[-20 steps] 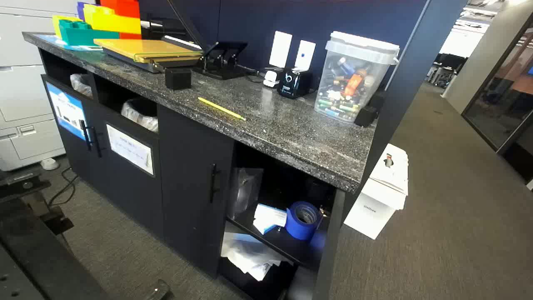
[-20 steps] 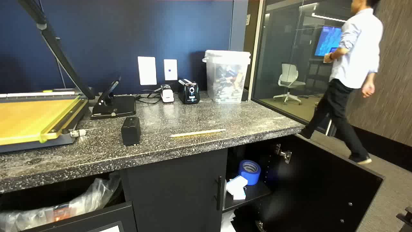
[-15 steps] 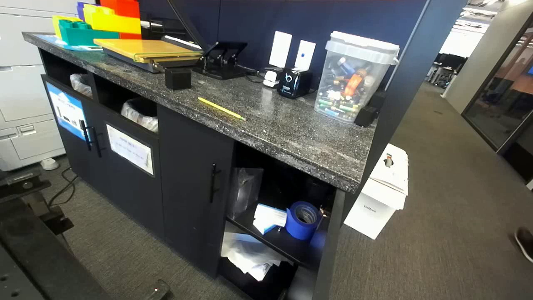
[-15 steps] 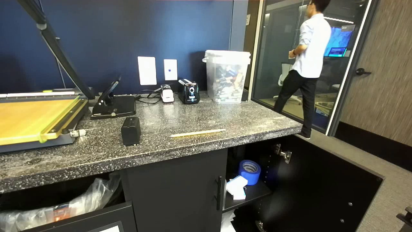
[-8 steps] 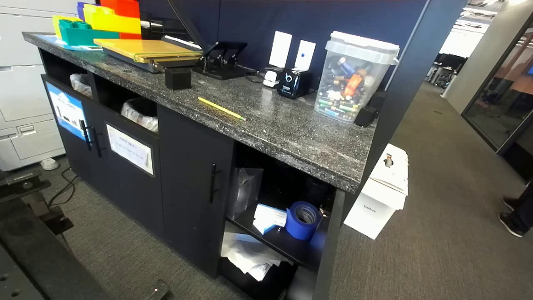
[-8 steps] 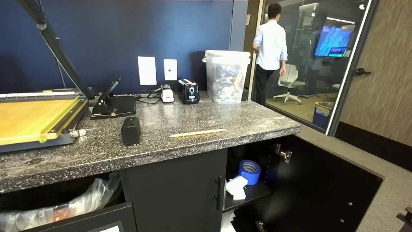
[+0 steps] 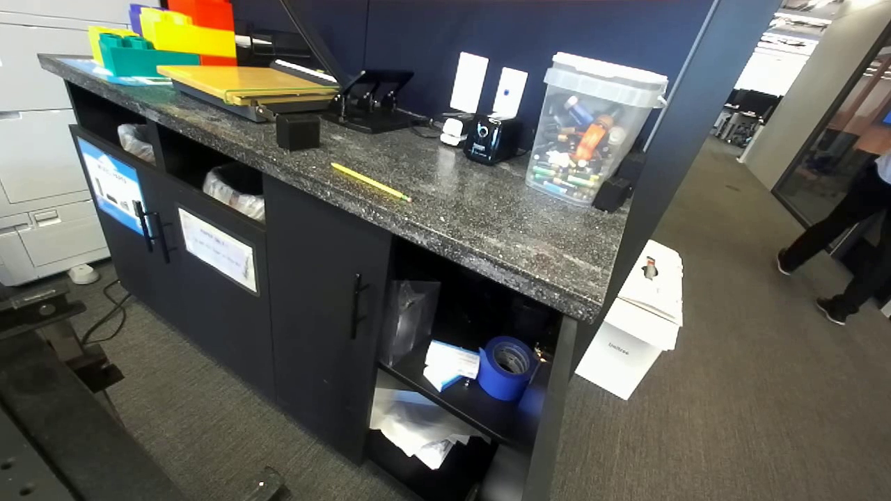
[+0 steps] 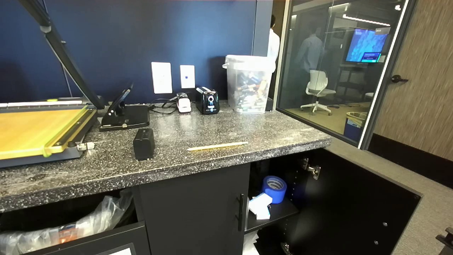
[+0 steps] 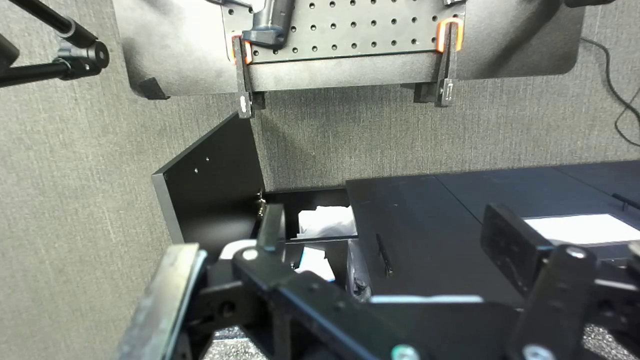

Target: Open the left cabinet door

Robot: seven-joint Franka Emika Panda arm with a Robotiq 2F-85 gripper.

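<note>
Currently the left cabinet door [image 7: 317, 327] is closed below the speckled countertop [image 8: 283, 131], whose front edge juts out over it. One upright edge meets the neighbouring front [image 7: 216, 313] with its white notice [image 7: 218, 248]; near the opposite edge stands a black handle [image 7: 356, 306], just beside an open compartment [image 7: 480, 299]. Second door [image 8: 357, 198] stands swung outward at that compartment's far side, well apart from the handle. Wrist view: a strip of carpet [image 9: 340, 135] lies between the left cabinet door and a perforated platform [image 9: 342, 34].

Gripper [image 9: 392, 235]: released, fingers [image 9: 272, 230] spread wide. Door and handle show in the gap between them; depth is hard to read at this angle, so clearance to the handle cannot be judged.

Containers. Compartment, upper shelf [image 8: 287, 210]: roll of blue tape [image 8: 274, 189], white-and-blue box [image 7: 451, 360] next to it, clear plastic sleeve [image 7: 412, 320] upright at the side nearest the handle. Below: loose white pile [image 7: 414, 421]. Lidded clear tub [image 7: 605, 78] on the countertop near the end panel [image 7: 668, 167]: jumbled small items [image 7: 567, 163] of many colours. Slot [image 7: 182, 160] above the notice: clear plastic liner [image 7: 237, 195], bunched. White carton [image 7: 626, 327] on the carpet past the end panel: hole in its top.
</note>
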